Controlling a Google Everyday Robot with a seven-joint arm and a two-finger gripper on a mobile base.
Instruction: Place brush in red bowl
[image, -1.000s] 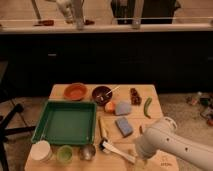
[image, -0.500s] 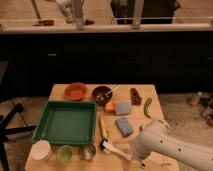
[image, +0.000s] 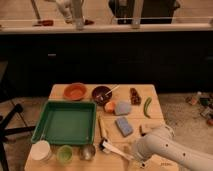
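Since the brush is the point here, I am working down to it. The bench (image: 155, 95) is carrying everything, and the white arm (image: 170, 152) is reaching in over its near right corner. The green tray (image: 40, 132) is taking up the left side. The red bowl (image: 75, 91) is sitting just behind the tray at the far left, beside the darker bowl (image: 101, 95), which is holding a thin stick (image: 113, 89).

The brush (image: 111, 148) is lying flat at the near edge. Its bristle head is pointing left near the metal cup (image: 87, 152), and its handle is running right and disappearing under the arm. It is well apart from the red bowl, with the tray lying between them.

The pincer (image: 136, 155) is hanging at the arm's tip by the hidden end of the handle, mostly masked by the arm. Its jaws are standing spread and gripping nothing.

Judging: the brush is looking light, stiff, thin and smooth, so it is likely to slip or pivot if pinched at the tip. Taking it mid-handle across the narrow width, a bit toward the head for balance, is looking best. The bristles are offering no firm hold.
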